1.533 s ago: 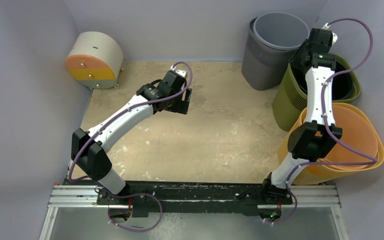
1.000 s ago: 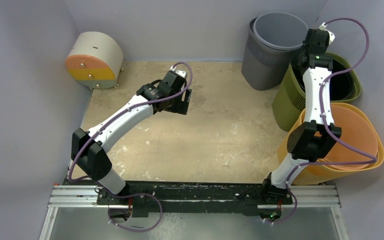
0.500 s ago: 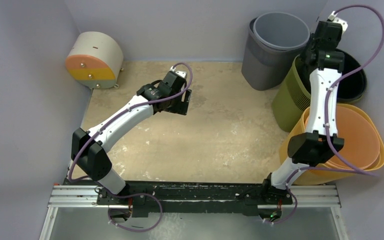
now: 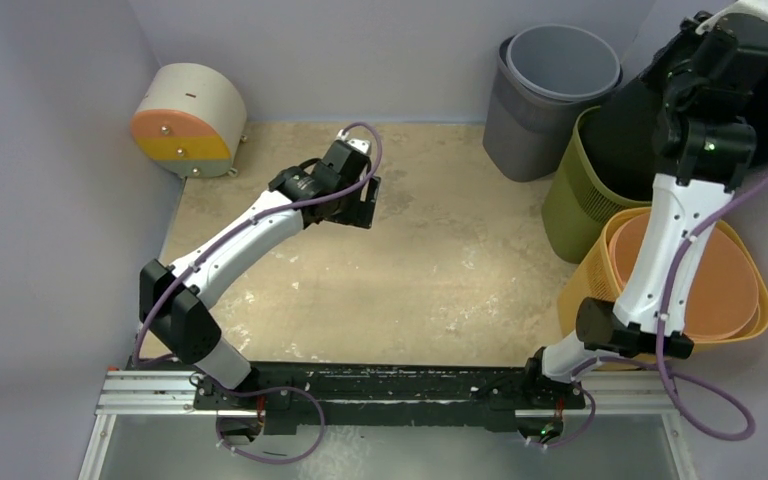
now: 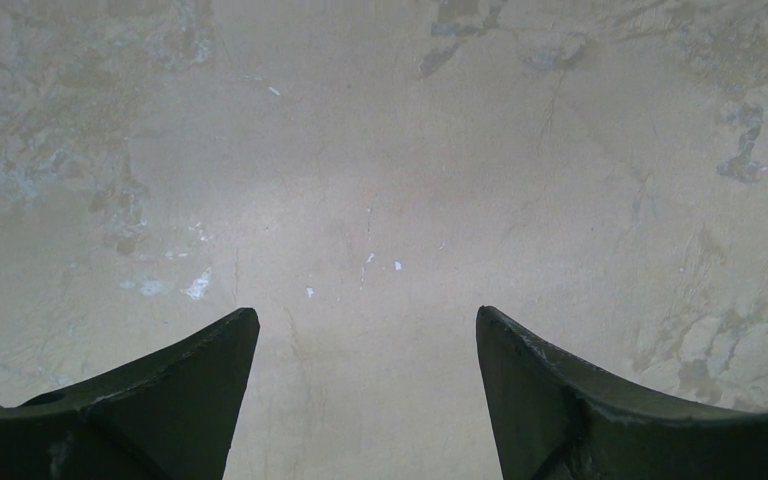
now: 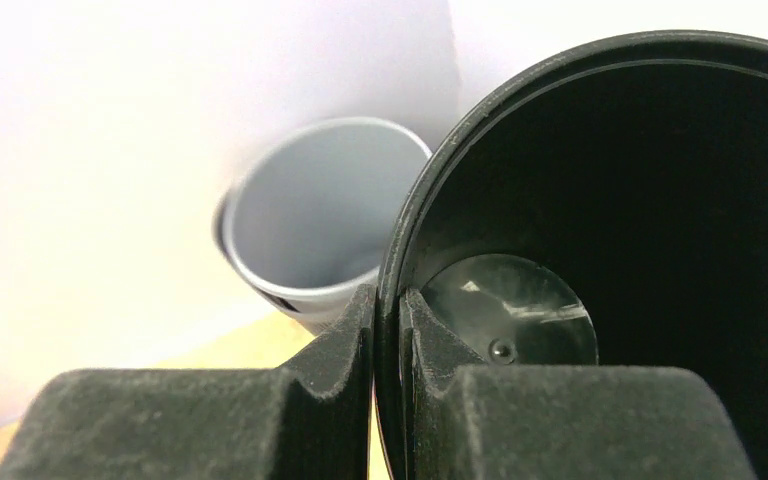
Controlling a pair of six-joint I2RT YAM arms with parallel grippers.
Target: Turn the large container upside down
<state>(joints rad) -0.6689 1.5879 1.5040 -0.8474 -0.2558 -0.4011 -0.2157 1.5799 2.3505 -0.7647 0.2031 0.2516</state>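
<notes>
Tilted black container [image 4: 628, 130], right arm [image 4: 672, 225] high

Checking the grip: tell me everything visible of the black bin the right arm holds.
The black round plastic bin is smooth and glossy, with a thin rim and a shiny circular bottom showing inside; it looks empty. It hangs tilted, mouth toward the right. The right end effector pinches its rim, one finger inside, one outside. Its base end dips toward the olive green ribbed bin; contact unclear.

Soft even overhead light, faint shadows, wall [image 6: 110, 100] overexposed, black container [image 6: 660, 180] interior murky
</notes>
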